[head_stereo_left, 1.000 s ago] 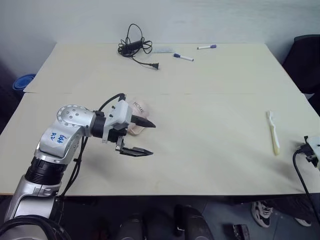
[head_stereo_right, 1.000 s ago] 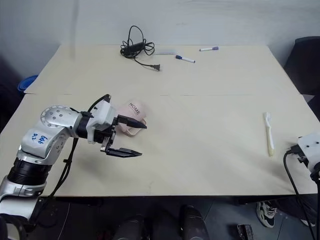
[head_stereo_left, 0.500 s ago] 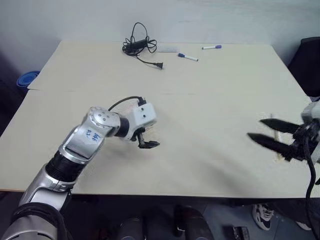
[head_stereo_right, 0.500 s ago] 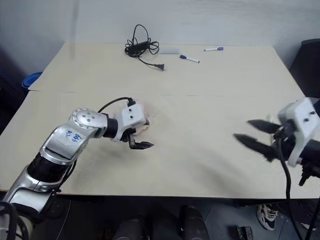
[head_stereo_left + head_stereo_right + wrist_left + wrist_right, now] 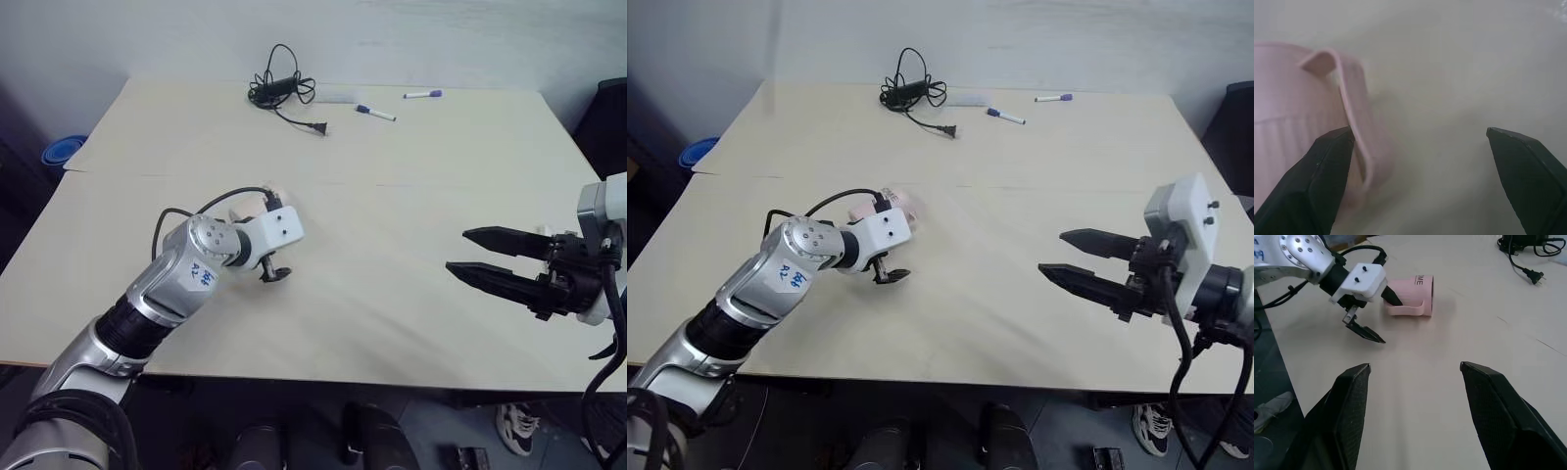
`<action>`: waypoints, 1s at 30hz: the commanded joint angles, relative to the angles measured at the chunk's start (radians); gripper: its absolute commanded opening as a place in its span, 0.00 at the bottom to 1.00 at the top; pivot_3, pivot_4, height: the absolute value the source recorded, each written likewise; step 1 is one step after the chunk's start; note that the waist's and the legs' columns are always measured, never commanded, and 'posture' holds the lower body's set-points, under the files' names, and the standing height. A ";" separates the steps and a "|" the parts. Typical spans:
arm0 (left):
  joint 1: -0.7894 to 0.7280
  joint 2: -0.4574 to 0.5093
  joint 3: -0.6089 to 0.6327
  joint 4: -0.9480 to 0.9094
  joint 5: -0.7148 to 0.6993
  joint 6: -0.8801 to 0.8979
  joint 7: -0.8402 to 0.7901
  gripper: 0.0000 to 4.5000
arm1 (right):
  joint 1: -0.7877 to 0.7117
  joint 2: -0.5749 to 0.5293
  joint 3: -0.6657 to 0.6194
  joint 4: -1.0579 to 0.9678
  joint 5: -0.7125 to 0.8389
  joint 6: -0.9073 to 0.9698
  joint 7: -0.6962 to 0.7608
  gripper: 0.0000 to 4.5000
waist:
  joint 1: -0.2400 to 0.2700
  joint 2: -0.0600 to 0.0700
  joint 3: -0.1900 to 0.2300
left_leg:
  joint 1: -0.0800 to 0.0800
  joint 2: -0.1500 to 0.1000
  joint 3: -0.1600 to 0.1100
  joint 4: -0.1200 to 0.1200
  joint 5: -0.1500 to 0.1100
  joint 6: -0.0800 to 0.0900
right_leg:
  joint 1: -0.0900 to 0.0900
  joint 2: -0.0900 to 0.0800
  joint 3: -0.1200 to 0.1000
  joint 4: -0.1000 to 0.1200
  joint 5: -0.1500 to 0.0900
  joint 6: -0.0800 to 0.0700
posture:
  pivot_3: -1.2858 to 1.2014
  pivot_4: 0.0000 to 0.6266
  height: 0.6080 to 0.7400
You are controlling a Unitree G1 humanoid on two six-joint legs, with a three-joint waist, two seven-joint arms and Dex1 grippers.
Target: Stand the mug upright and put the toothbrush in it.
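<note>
Left arm (image 5: 181, 279): silver metal segments, round joint with ring of small screws, blue handwritten marks, black cable looped over it. White boxy wrist block (image 5: 274, 228), two dark screws. Both grippers: tapered black fingers (image 5: 1354, 399); right wrist housing (image 5: 1181, 211) white, black cable hanging at 6 o'clock.

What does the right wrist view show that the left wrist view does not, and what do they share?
Right wrist view: the open right gripper, the left gripper whole, the "ME" lettering on the lying mug, a plug on a black cable.
Left wrist view: a close look at the mug's handle, one left finger right beside it, the other finger well clear.
Both: the pink mug on its side on the table, left gripper open around the handle.
</note>
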 commanded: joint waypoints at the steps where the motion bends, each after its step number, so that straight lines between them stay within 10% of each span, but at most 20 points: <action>1: -0.023 -0.014 0.033 0.043 0.018 -0.029 0.017 1.00 | -0.029 -0.025 0.013 -0.021 0.066 -0.031 -0.019 0.67 | -0.001 0.000 0.000 | 0.000 0.000 0.000 0.000 0.000 0.000 | 0.000 0.000 0.000 0.000 0.000 0.000 | 0.52 0.24 1.00; 8: -0.037 -0.056 0.073 0.135 0.009 -0.064 0.027 0.88 | -0.001 -0.028 0.038 -0.041 0.053 -0.062 -0.018 0.68 | 0.000 0.000 0.000 | 0.000 -0.001 0.000 0.000 0.000 0.000 | 0.000 -0.002 -0.001 0.000 0.000 0.000 | 0.52 0.24 1.00; 21: -0.044 -0.073 0.115 0.157 -0.002 -0.097 0.023 0.01 | 0.067 -0.035 0.010 -0.072 0.043 -0.101 -0.008 0.68 | 0.000 -0.001 0.000 | -0.001 -0.001 -0.001 0.000 0.000 0.001 | 0.000 -0.002 -0.002 0.001 0.001 0.001 | 0.52 0.24 1.00; 30: -0.076 -0.380 0.438 0.148 -0.281 -0.205 0.067 0.00 | 0.124 -0.048 -0.048 -0.016 -0.009 -0.103 -0.052 0.99 | 0.005 -0.002 0.001 | -0.005 -0.003 -0.002 0.003 0.001 0.003 | 0.000 -0.004 -0.003 0.001 0.003 0.005 | 0.52 0.24 1.00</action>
